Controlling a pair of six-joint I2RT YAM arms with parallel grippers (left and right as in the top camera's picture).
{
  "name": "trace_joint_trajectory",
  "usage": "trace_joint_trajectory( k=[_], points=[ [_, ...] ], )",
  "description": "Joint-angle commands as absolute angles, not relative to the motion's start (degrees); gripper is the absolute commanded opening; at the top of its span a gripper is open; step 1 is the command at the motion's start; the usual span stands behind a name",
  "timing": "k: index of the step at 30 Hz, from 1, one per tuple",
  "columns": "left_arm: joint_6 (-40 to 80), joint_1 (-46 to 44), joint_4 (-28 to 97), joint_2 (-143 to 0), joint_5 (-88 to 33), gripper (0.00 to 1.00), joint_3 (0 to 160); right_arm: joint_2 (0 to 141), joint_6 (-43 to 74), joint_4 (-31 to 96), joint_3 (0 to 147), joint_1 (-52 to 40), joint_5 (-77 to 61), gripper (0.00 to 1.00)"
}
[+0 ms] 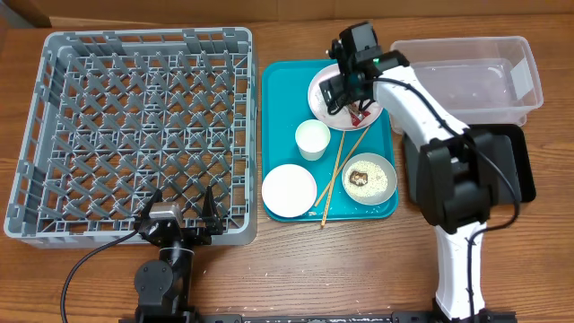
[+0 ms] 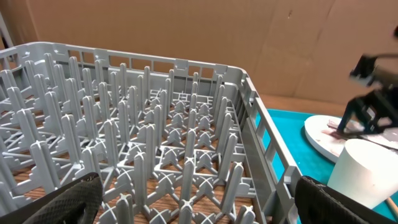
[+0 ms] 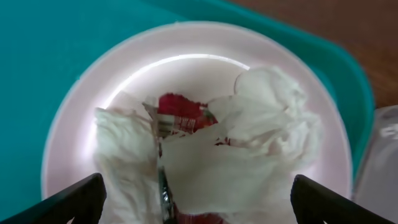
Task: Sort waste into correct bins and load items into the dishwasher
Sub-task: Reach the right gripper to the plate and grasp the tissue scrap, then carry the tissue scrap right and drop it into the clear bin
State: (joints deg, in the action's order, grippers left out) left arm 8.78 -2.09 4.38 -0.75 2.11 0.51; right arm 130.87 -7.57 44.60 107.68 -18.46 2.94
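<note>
Over the plate (image 1: 323,108) at the back of the teal tray (image 1: 282,117), the right gripper (image 1: 345,90) is hanging with its fingers (image 3: 68,202) spread wide, one on each side of the crumpled red-and-white wrapper (image 3: 211,155), gripping nothing. The wrapper is lying on the plate. Nearer the tray's front, a white cup (image 1: 312,139) is standing, an empty bowl (image 1: 289,188) is sitting at the left, and a bowl of rice (image 1: 368,177) with a brown lump is sitting at the right, with two chopsticks (image 1: 341,170) lying between them. The clear tub (image 1: 466,76) and the black tray (image 1: 520,170) are sitting on the table (image 1: 547,251) to the right. The left gripper (image 1: 182,211) is resting at the front wall of the grey dish rack (image 1: 134,126), fingers open and empty.
</note>
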Motion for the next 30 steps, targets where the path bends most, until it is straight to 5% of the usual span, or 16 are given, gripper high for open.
trace_joint_trajectory(
  k=[1,5,8,10,12,15,30],
  points=[
    [7.7,-1.8,4.3,-0.3,1.6,1.00,0.3,134.0,-8.0,44.6,108.3,-18.4,3.6,0.95],
    [7.7,-1.8,4.3,-0.3,1.6,1.00,0.3,135.3,-7.4,44.8,108.2,-18.3,3.3,0.92],
    [7.7,-1.8,4.3,-0.3,1.6,1.00,0.3,135.8,-7.1,44.8,107.5,-18.0,2.4,0.79],
    [7.7,-1.8,4.3,-0.3,1.6,1.00,0.3,135.8,-7.1,45.1,107.1,-17.9,1.3,0.61],
    [7.7,-1.8,4.3,-0.3,1.6,1.00,0.3,135.8,-7.0,45.6,107.2,-17.8,1.2,0.28],
    [7.7,-1.8,4.3,-0.3,1.6,1.00,0.3,135.8,-7.0,46.5,107.8,-17.8,1.2,0.04],
    [7.7,-1.8,4.3,-0.3,1.6,1.00,0.3,127.2,23.7,77.8,143.7,-13.0,7.2,0.04]
  ],
)
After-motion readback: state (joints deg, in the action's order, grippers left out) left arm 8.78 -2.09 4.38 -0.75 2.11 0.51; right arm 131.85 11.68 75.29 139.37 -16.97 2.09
